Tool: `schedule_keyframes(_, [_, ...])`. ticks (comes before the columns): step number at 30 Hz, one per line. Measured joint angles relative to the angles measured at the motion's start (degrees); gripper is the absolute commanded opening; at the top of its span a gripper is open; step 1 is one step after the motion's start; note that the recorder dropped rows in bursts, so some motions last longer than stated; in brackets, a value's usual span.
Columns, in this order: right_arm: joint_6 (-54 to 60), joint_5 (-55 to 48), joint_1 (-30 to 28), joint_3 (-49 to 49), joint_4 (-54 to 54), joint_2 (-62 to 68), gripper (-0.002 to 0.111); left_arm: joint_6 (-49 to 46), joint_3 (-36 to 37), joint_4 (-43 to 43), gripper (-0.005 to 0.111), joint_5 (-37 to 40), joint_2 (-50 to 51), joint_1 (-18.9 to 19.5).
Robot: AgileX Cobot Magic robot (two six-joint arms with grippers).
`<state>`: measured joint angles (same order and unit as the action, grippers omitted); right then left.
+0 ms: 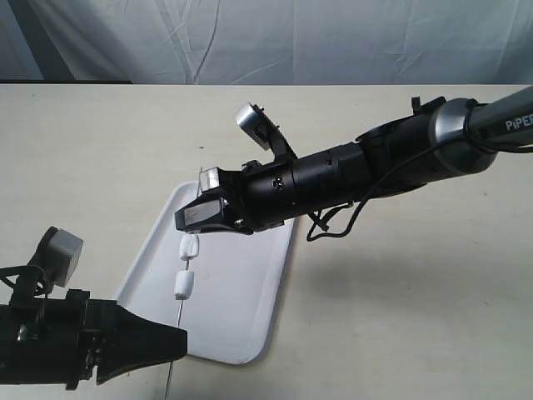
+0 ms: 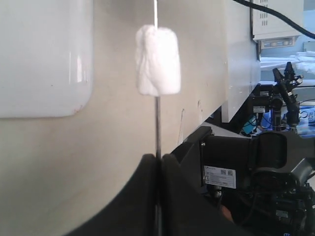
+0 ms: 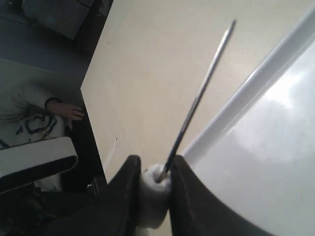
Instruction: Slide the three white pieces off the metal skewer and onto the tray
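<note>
Likely stripping the first piece: right gripper [image 3: 155, 167] pinches top white piece [image 3: 153, 196] above tray [image 1: 250, 317], left gripper [image 2: 158, 160] clamps metal skewer [image 1: 180, 312] at 6 o'clock; next, draw the piece steadily toward the 12 o'clock tip.

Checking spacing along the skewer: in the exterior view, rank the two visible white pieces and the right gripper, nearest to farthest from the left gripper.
1. Lower white piece, just beyond the left gripper.
2. Upper white piece, farther up the skewer.
3. Right gripper, at the skewer's far end over the tray.
</note>
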<state>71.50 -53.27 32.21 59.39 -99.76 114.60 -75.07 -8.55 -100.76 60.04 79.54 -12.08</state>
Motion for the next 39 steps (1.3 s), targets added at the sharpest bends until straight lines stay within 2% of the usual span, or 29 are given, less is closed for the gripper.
schedule_keyframes(9, [0.1,8.2,0.0,5.1,2.1,0.0,0.018,-3.6,6.8,-1.3,0.000,3.9,0.0,0.0])
schedule_keyframes(15, [-0.2,14.3,0.0,5.7,5.6,0.0,0.019,-4.9,8.3,2.7,0.000,8.3,-0.2,0.0])
schedule_keyframes(17, [-0.6,14.9,0.0,5.7,7.6,0.0,0.025,-4.9,8.3,2.2,0.000,8.7,-0.3,0.0])
schedule_keyframes(20, [-2.1,15.2,0.0,5.7,10.6,0.0,0.045,-4.9,8.3,1.6,0.000,7.4,-0.3,0.0])
schedule_keyframes(22, [-4.0,15.6,0.0,5.7,12.8,0.0,0.049,-4.9,8.3,1.6,0.000,4.7,-0.3,0.0])
schedule_keyframes(30, [-11.0,16.3,0.0,5.7,20.0,0.0,0.034,-3.3,8.1,1.6,0.000,-5.4,-0.3,0.0])
schedule_keyframes(39, [-12.7,5.8,0.0,5.7,20.5,0.0,0.034,-0.5,1.6,1.2,0.000,-8.1,-0.3,0.0])
